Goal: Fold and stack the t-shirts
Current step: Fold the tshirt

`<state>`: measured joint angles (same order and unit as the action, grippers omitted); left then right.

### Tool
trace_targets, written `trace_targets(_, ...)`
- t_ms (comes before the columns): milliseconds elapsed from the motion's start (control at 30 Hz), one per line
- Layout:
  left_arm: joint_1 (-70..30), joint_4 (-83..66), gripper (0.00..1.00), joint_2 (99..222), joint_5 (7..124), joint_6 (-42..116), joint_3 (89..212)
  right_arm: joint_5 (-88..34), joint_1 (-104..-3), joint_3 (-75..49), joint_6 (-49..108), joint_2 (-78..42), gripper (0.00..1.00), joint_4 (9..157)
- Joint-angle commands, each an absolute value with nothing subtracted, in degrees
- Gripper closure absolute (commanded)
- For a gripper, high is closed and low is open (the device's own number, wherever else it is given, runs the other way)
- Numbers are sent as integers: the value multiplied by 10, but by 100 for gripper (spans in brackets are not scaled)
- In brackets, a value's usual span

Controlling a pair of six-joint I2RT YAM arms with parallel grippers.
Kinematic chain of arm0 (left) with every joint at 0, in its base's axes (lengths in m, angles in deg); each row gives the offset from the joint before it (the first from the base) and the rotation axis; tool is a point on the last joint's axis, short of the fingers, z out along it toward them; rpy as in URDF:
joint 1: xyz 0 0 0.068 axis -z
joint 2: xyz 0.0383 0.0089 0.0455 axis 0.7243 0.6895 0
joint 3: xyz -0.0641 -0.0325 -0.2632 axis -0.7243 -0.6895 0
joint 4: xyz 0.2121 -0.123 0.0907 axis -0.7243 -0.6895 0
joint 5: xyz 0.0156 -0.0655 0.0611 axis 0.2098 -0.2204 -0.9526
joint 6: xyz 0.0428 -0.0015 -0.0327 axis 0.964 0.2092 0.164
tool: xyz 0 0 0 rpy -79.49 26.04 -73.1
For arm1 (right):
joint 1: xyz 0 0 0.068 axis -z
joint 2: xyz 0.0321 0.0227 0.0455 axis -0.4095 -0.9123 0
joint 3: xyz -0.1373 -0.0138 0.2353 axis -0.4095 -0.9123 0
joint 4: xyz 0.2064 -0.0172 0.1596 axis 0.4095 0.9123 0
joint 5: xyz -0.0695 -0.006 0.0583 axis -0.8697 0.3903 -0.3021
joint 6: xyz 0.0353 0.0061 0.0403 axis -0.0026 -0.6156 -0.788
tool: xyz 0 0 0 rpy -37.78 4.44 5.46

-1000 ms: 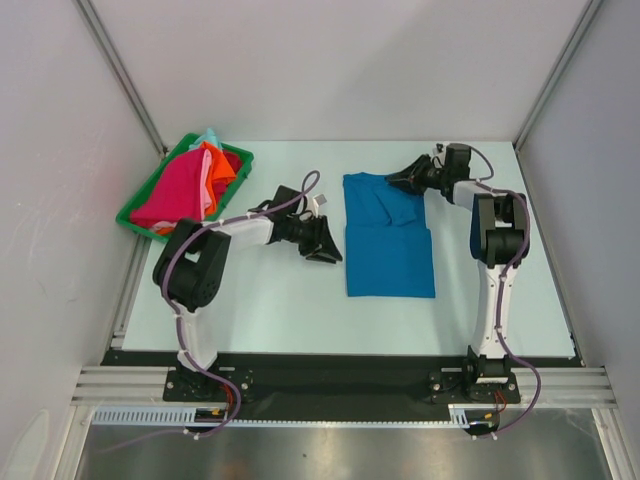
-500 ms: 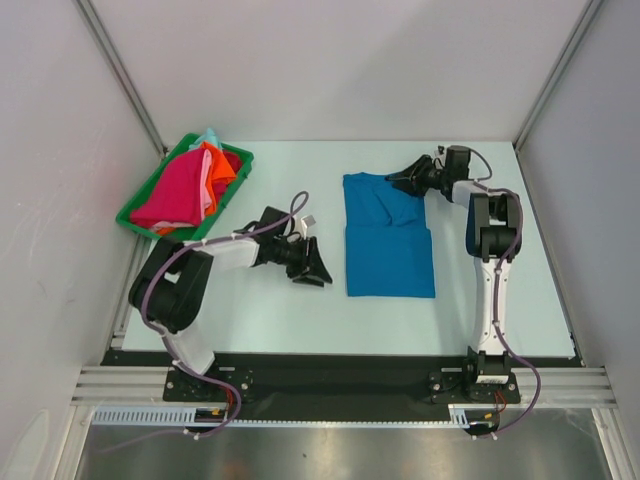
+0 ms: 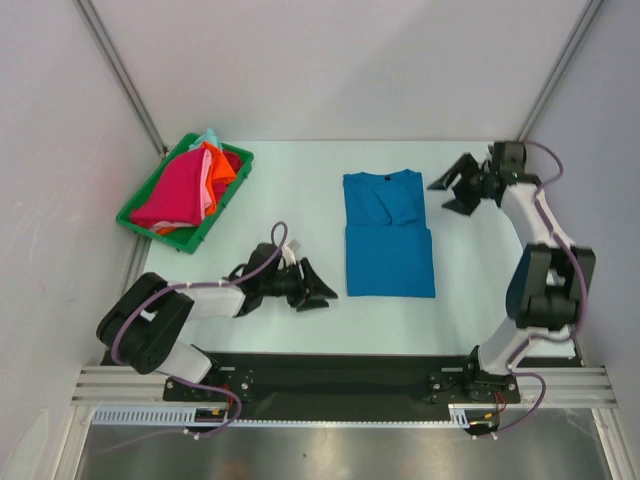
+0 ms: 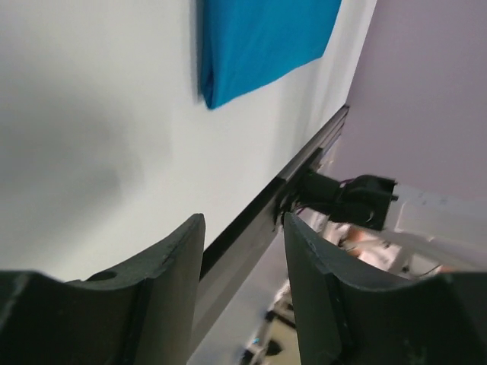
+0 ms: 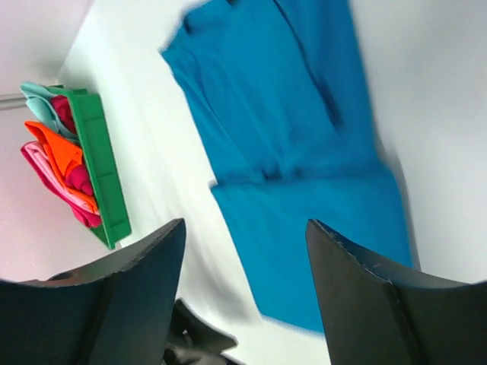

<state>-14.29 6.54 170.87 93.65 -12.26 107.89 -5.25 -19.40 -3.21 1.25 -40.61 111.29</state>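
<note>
Between two empty claws: large bright blue cloth t-shirt [image 3: 388, 235], flat on white table [image 3: 290, 190].
Top view: long axis 12-to-6; at 3 o'clock from left gripper [image 3: 312, 287], at 8 from right gripper [image 3: 450, 192], neither clearly nearer. Left wrist: jaws spread, shirt [image 4: 259, 38] at 12. Right wrist: jaws wide, shirt [image 5: 297, 137] at 12, untouched.

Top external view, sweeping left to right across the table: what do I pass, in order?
green tray with piled t-shirts → left gripper, open → blue t-shirt, lying flat → right gripper, open
</note>
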Motion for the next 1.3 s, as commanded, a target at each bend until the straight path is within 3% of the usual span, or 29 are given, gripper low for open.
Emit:
trace_targets(0, -102, 251, 48, 1684, 847, -328, 1012, -103, -184, -183, -7, -298, 30, 1170)
trace_targets(233, -22, 367, 39, 1738, 709, -436, 1003, -85, -194, -512, -84, -13, 36, 1090)
trace_targets(433, 20, 435, 42, 1823, 640, -530, 989, -86, -174, -601, -98, 113, 36, 1099)
trace_targets(767, 47, 343, 58, 1838, 580, -553, 1029, -102, -162, -632, -113, 53, 44, 1051)
trace_targets(967, 47, 320, 62, 1867, 576, -573, 1051, -88, -138, -644, -110, 20, 53, 1026)
trace_targets(1267, 47, 257, 62, 1857, 548, -577, 1056, -93, -133, -648, -108, -6, 53, 1010)
